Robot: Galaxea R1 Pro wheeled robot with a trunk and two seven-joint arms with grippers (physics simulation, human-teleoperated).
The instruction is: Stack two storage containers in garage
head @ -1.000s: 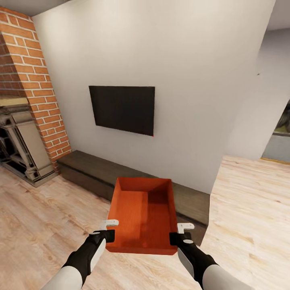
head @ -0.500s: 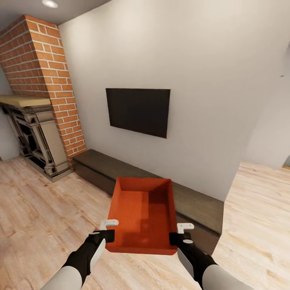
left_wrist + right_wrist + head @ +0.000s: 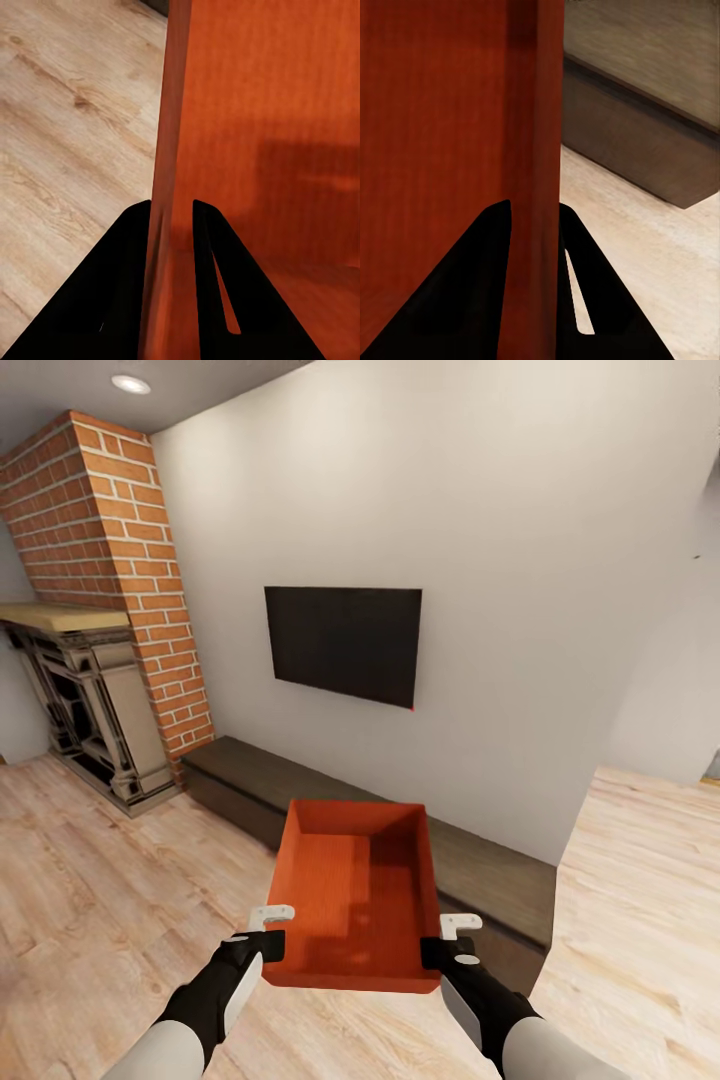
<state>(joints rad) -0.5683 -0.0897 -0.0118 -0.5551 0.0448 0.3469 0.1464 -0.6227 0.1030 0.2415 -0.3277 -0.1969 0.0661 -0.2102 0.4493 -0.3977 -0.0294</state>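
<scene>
An orange-red storage container (image 3: 355, 890) hangs in the air in front of me, open side up and empty. My left gripper (image 3: 272, 943) is shut on its left wall near the near corner; the left wrist view has that wall (image 3: 169, 172) pinched between two black fingers (image 3: 124, 285). My right gripper (image 3: 437, 950) is shut on the right wall, and the right wrist view has the wall (image 3: 536, 150) between the black fingers (image 3: 484, 285). Below lies the light wood-plank floor (image 3: 90, 890) of the living room.
A black TV (image 3: 343, 642) hangs on the cream wall ahead, above a long low dark bench (image 3: 470, 860). A brick column (image 3: 120, 570) and a dark fireplace (image 3: 85, 700) stand at the left. The plank floor runs on past the wall's corner at the right (image 3: 640, 880).
The whole view has swung left over the last second, bringing more of the brick column and fireplace into sight. Both grippers keep the same hold on the container.
</scene>
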